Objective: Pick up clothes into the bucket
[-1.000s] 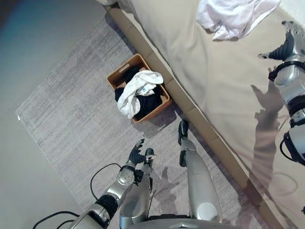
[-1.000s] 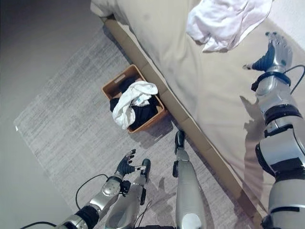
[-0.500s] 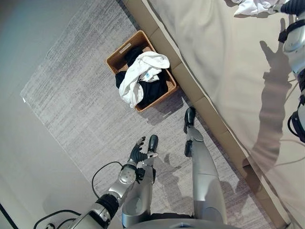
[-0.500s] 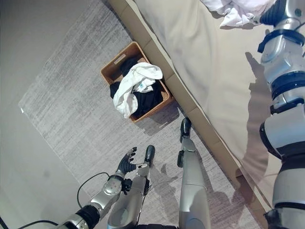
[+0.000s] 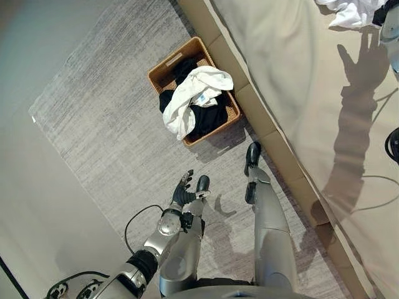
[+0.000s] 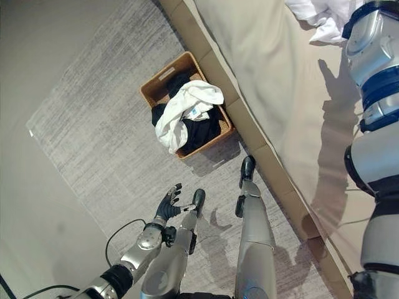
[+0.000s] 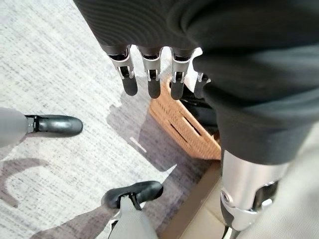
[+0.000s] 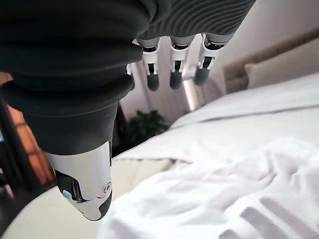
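Right eye view shows the job partly done: the woven basket (image 6: 163, 81) that serves as the bucket sits on the grey rug (image 6: 93, 143), just beside the bed frame (image 6: 262, 149), and already holds a dark garment (image 6: 198, 129) with a white shirt (image 6: 187, 103) draped over it and spilling across the near-left rim. What is left, as far as can be seen, is the white garment (image 6: 315, 15) lying crumpled on the beige bed (image 6: 274, 68) at the far right, well apart from the basket. The right hand (image 8: 172, 67) is up over that garment; in the right wrist view its fingers (image 8: 152, 74) hang straight and relaxed above the white folds, holding nothing and not yet touching the cloth. The left hand (image 6: 169, 204) hovers high over the rug, near the robot and well short of the basket, fingers spread and empty, as the left wrist view also shows. By my reading, the remaining work is to grasp the bed garment, carry it leftward and drop it into the basket.
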Available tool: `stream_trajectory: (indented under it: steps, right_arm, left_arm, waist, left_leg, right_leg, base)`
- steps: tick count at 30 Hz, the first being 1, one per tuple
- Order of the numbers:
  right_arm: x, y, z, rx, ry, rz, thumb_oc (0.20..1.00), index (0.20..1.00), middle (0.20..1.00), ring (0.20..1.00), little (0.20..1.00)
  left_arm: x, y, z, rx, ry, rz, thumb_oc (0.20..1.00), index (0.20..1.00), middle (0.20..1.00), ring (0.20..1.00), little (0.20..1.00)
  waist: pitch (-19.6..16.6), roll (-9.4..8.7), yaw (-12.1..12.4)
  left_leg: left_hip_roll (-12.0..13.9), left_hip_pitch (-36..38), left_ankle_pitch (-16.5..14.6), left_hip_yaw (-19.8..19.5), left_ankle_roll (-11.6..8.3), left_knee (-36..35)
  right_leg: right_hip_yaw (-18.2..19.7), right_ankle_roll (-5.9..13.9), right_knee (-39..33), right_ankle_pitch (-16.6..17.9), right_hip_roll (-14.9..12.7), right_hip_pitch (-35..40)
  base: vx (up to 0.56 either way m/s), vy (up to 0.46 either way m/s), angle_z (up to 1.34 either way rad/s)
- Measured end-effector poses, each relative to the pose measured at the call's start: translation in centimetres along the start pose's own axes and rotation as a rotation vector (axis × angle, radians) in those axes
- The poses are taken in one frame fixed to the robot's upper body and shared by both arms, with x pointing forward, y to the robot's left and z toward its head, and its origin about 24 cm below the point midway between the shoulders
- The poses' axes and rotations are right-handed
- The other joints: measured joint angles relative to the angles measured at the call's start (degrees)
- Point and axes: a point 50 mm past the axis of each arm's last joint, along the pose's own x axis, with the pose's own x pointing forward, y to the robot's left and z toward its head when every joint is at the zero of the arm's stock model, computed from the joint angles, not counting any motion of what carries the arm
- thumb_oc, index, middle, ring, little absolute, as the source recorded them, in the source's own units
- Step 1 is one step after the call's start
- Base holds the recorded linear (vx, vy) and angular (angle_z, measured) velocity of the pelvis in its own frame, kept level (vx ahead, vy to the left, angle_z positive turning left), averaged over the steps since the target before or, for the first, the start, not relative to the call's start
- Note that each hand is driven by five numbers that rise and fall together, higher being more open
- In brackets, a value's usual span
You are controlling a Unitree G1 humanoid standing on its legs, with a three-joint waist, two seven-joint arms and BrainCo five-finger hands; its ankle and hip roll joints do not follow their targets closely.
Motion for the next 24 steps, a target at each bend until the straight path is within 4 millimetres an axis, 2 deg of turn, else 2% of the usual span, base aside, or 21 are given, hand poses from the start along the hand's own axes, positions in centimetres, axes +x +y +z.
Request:
stream_trajectory:
  steps: [3,6,11,15,22,23,24]
  right_arm:
    - [0.1,0.1,0.1,0.005,0.002,0.032,1.000,1.000,1.000,1.000,1.000]
    - [0.0,0.3,-0.1,0.007,0.009,0.059,1.000,1.000,1.000,1.000,1.000]
    - [0.1,0.2,-0.5,0.016,0.038,0.081,1.000,1.000,1.000,1.000,1.000]
    - [0.2,0.1,-0.4,0.026,0.040,0.087,1.000,1.000,1.000,1.000,1.000]
    - [0.6,-0.4,0.1,0.019,0.026,0.088,1.000,1.000,1.000,1.000,1.000]
    - [0.8,-0.8,0.4,0.021,0.021,0.078,0.900,0.900,0.900,0.900,0.900]
    - [1.0,-1.0,0.5,0.020,0.016,0.073,0.586,0.586,0.586,0.586,0.586]
  left_arm:
    - [0.0,0.1,0.0,-0.006,0.000,0.002,1.000,1.000,1.000,1.000,1.000]
    - [0.0,0.1,0.2,-0.023,-0.007,0.005,1.000,1.000,1.000,1.000,1.000]
    - [-0.1,0.2,0.5,-0.054,-0.017,0.004,1.000,1.000,1.000,1.000,1.000]
    - [0.0,0.0,1.2,-0.076,-0.043,-0.002,1.000,1.000,1.000,1.000,1.000]
    - [-0.3,0.1,1.1,-0.117,-0.037,0.008,1.000,1.000,1.000,1.000,1.000]
    - [-0.3,0.1,1.2,-0.125,-0.043,0.010,1.000,1.000,1.000,1.000,1.000]
    - [-0.3,0.2,1.3,-0.131,-0.047,0.013,1.000,1.000,1.000,1.000,1.000]
  waist:
    - [0.0,-0.02,0.0]
    - [0.0,-0.07,-0.2]
    - [0.2,-0.33,0.0]
    - [0.2,-0.40,0.0]
    - [0.2,-0.51,0.1]
    - [0.2,-0.54,0.1]
    - [0.1,-0.64,0.1]
  left_leg:
    - [0.1,-1.4,0.0,-0.4,0.00,0.3]
    - [0.3,-3.0,-0.2,-1.0,-0.22,0.9]
    - [1.0,-5.4,-0.7,-1.1,-1.04,1.8]
    - [1.1,-7.9,-0.8,-1.1,-1.11,1.9]
    - [1.6,-10.4,-0.9,-1.1,-1.41,1.8]
    - [1.6,-11.3,-0.8,-1.1,-1.63,1.8]
    - [1.6,-11.8,-0.7,-1.1,-1.80,1.8]
  right_leg:
    - [-0.4,0.03,0.0,0.0,-0.1,-1.2]
    - [-0.8,1.25,0.8,-1.8,0.1,-2.5]
    - [-1.6,0.54,1.6,-1.5,0.2,-4.6]
    - [-1.7,0.30,1.7,-1.3,0.3,-7.2]
    - [-2.1,0.05,1.5,-1.1,0.5,-9.5]
    - [-2.1,0.02,1.6,-1.1,0.5,-10.4]
    - [-2.1,-0.01,1.7,-1.1,0.5,-11.0]
  base:
    - [0.03,-0.027,0.10]
    - [0.08,-0.045,0.08]
    - [0.03,-0.023,0.03]
    - [0.01,-0.017,0.00]
    - [0.02,-0.017,0.00]
    - [0.04,-0.039,0.01]
    - [0.02,-0.040,0.01]
